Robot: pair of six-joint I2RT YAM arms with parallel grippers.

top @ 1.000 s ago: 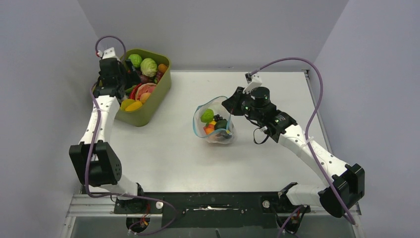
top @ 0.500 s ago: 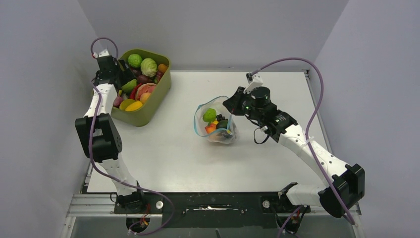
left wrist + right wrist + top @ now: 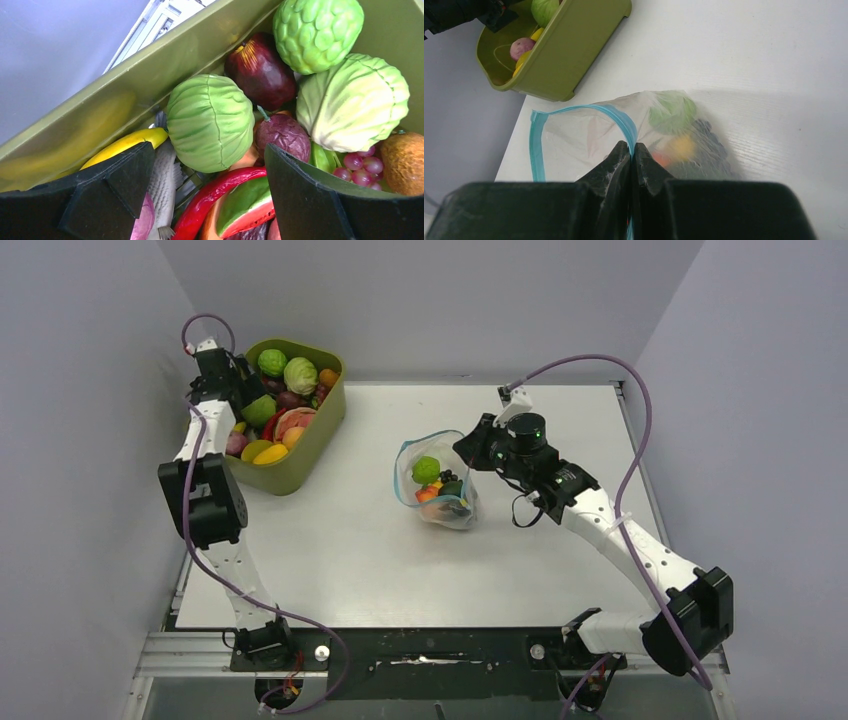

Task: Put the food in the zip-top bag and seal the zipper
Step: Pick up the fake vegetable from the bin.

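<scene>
The right gripper [image 3: 629, 150] is clenched on the bag [image 3: 589, 130] at its zipper [image 3: 536, 145], pinching one lip of the mouth. The likely reason is to lift that lip so the floppy mouth stands open in a loop just ahead of the fingers, ready to take more food. Below and beyond the gripper, the bag's belly rests on the worktop [image 3: 380, 560] with several pieces already inside, a green one [image 3: 671, 112] uppermost.

The left gripper [image 3: 207, 160] hangs over the tub [image 3: 165, 55] with its jaws spread wide and nothing held. A dark green cabbage [image 3: 210, 122] sits straight ahead between the fingers, so it looks to be the next pick. Whether the fingers touch it cannot be told. Packed around it are a paler cabbage, a bumpy green fruit, a dark red one, a chilli and a banana. Filling is therefore only part done, and the zipper is unsealed.

The worktop is matt white with a faint grain, and the tub stands at its far left corner, well apart from the bag. Plain pale lilac walls close in three sides.
</scene>
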